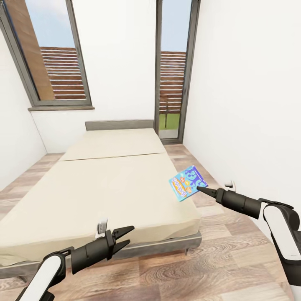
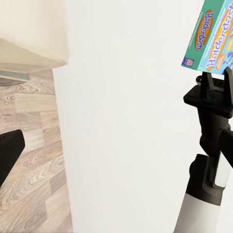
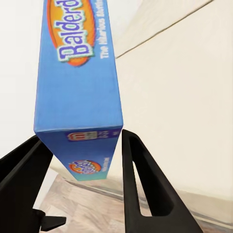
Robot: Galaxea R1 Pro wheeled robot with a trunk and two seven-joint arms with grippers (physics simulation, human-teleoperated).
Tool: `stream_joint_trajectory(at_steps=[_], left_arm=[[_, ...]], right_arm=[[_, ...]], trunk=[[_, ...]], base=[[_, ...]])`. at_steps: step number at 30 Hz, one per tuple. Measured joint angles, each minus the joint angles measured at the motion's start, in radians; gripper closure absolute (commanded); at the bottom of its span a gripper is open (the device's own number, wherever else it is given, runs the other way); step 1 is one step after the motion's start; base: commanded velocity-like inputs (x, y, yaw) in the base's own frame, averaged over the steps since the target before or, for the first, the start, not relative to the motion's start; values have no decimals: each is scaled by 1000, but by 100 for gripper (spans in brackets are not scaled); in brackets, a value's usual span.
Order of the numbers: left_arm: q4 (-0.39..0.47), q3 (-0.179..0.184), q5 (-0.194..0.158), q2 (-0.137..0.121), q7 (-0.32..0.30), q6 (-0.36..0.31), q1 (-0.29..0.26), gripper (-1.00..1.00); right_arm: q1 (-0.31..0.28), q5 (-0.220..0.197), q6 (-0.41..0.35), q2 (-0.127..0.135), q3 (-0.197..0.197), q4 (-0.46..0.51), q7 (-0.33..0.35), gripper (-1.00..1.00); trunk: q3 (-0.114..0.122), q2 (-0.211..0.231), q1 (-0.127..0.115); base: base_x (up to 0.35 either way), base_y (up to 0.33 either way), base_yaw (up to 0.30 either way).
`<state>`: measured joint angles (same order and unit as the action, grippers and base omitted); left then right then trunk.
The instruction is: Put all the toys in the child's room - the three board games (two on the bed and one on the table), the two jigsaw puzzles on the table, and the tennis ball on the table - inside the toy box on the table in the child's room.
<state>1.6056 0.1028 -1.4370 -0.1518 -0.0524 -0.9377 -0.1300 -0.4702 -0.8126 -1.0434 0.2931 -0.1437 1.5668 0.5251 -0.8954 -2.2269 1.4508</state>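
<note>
While the right gripper [image 1: 202, 190] is pinching one corner of a blue-white board game [image 1: 187, 182], the flat printed box is hanging tilted above the bed [image 1: 104, 184] edge (cream mattress, thin grey frame), long axis slanting up away from the fingers. Left gripper [image 1: 124, 236] is hovering, fingers parted, holding nothing.

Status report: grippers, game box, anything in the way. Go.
Right gripper shut on blue board game, held up above bed's right edge. Left gripper open, holding nothing, near bed's foot. No obstruction seen around the box.
</note>
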Motion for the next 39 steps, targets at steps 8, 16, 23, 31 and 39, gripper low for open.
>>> stream_joint_trajectory(at_steps=[8,16,23,31,39], left_arm=[[-6,-6,28,-1,-7,7,4,-100],[-15,-8,79,4,-7,26,5,-100],[-39,-2,113,18,-7,71,3,-100],[-62,2,146,31,-9,111,1,-100],[-66,3,151,35,-11,119,1,-100]], right_arm=[[0,0,0,0,2,0,0,100],[0,0,0,4,3,0,0,100],[0,-1,0,7,3,1,1,100],[1,-2,0,9,2,11,5,100],[5,-2,0,9,-1,22,8,100]], trunk=[[38,56,-31],[76,112,-61],[109,161,-88],[147,217,-119],[183,273,-150]], base=[[0,0,0],[0,0,0],[0,0,0],[0,0,0],[0,0,0]])
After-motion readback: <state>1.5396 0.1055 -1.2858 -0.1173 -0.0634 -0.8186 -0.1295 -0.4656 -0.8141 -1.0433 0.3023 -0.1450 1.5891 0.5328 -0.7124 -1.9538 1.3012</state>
